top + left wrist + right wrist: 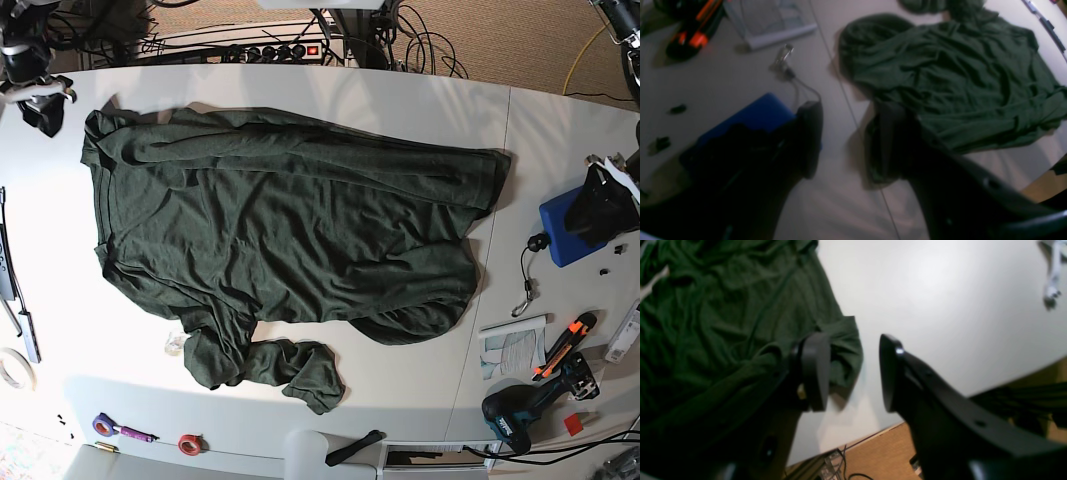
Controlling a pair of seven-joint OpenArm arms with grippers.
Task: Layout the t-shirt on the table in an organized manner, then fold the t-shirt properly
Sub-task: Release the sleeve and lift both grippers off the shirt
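The dark green t-shirt (290, 220) lies spread and wrinkled across the white table (400, 400), with a bunched sleeve near the front edge. In the base view my right gripper (45, 105) hangs just beyond the shirt's far left corner. The right wrist view shows that gripper (851, 373) open, one finger (815, 373) above the t-shirt's (706, 323) corner, nothing between the jaws. My left gripper (605, 200) sits at the table's right end, clear of the shirt. In the left wrist view it (848, 143) is open and blurred, with the t-shirt (957, 73) ahead to the right.
A blue box (570, 230) lies under the left gripper, a cable with a clip (527, 290) beside it. Orange-handled tools (565, 345), a drill (520, 415) and a paper sheet (510, 345) sit front right. Tape rolls (190, 442) and markers (10, 290) line the left and front edges.
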